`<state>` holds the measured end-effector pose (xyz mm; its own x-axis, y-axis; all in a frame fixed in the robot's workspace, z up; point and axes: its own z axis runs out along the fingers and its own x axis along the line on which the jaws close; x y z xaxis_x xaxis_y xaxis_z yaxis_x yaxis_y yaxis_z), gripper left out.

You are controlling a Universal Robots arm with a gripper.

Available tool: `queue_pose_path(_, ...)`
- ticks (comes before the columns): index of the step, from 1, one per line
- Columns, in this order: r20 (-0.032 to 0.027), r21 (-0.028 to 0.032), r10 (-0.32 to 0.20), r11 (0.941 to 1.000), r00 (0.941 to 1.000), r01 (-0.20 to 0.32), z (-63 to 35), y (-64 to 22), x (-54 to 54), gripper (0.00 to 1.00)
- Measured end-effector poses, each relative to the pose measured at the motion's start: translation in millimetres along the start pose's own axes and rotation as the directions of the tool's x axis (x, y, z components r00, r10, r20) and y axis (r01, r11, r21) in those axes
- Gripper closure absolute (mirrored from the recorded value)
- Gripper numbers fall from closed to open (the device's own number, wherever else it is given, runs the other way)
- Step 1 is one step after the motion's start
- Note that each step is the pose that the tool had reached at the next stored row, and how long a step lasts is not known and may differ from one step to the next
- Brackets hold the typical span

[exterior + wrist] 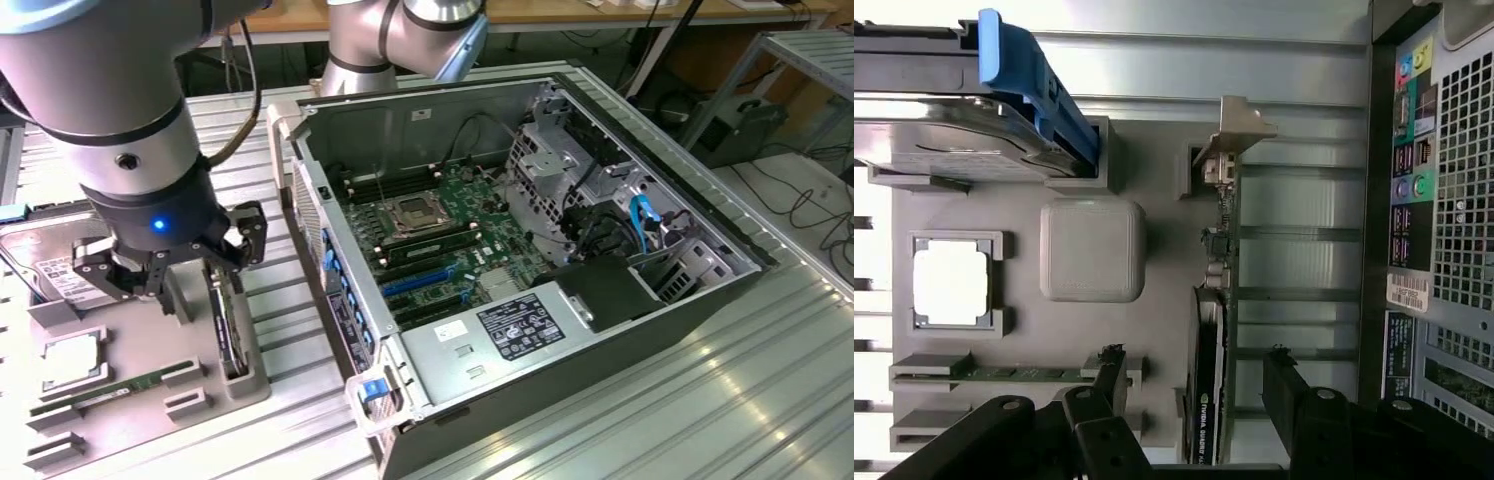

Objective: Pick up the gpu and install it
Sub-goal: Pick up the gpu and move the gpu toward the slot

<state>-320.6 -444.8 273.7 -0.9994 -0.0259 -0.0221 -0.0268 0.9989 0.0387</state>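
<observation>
The gripper [1196, 368] hangs over the grey parts tray [1154, 330] with its jaws apart, one finger [1109, 382] on each side of the gpu [1212, 340] and neither touching it. The gpu stands on edge in a tray slot, silver bracket at one end. In the exterior view, the tray lies to the left of the open computer case [441, 110], with the motherboard [441, 235] exposed.
</observation>
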Motion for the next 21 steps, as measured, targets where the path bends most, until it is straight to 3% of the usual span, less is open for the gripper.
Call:
queue_pose_path(13,-0.0014,0.0002,0.0,1.0,1.0,0.0,26.0,-1.1,-2.0,0.34)
queue_pose_path(21,-0.0143,0.0002,0.005,1.0,0.9999,-0.005,38.9,-1.7,-4.3,0.34)
